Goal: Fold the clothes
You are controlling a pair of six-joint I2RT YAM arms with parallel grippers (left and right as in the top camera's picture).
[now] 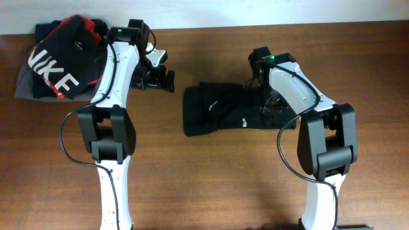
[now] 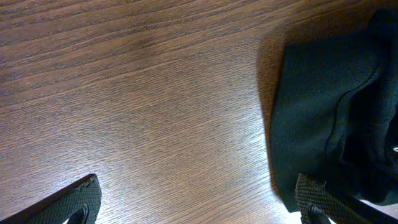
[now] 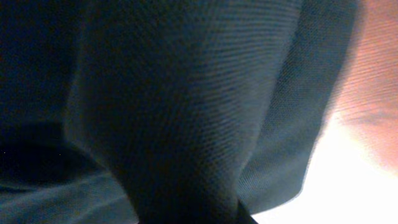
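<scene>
The black T-shirt [image 1: 220, 110] lies partly folded in a rough rectangle at the table's middle, with a tiny white mark on it. My left gripper [image 1: 157, 75] is open and empty, low over bare wood just left of the shirt. In the left wrist view its fingertips [image 2: 196, 208] are spread wide and the shirt's edge [image 2: 329, 112] lies by the right finger. My right gripper [image 1: 266, 96] is down on the shirt's right part. In the right wrist view, gathered black fabric [image 3: 186, 93] fills the frame, bunches into the jaws and hides the fingers.
A black-and-red garment with white NIKE letters [image 1: 64, 64] lies on a grey folded garment [image 1: 22, 88] at the far left corner. The table's back edge [image 1: 255, 25] runs along the top, against a white wall.
</scene>
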